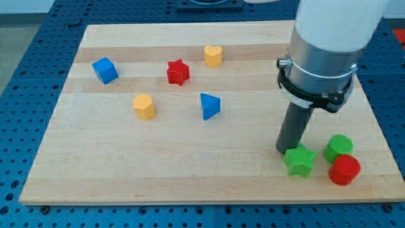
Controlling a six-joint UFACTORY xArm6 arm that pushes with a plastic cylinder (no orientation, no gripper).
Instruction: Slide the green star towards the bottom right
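My tip (284,151) touches the upper-left edge of the green star (299,161) near the wooden board's (158,164) bottom right. Just right of the star stand a green cylinder (338,148) and a red cylinder (344,170), while the remaining blocks lie well apart toward the view's upper left.

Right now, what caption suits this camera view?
My tip touches the green star, near a green cylinder and red cylinder.

Lab bench: my wooden board (190,171) sits on blue perforated mounting plate (25,76), grid of fixing holes.
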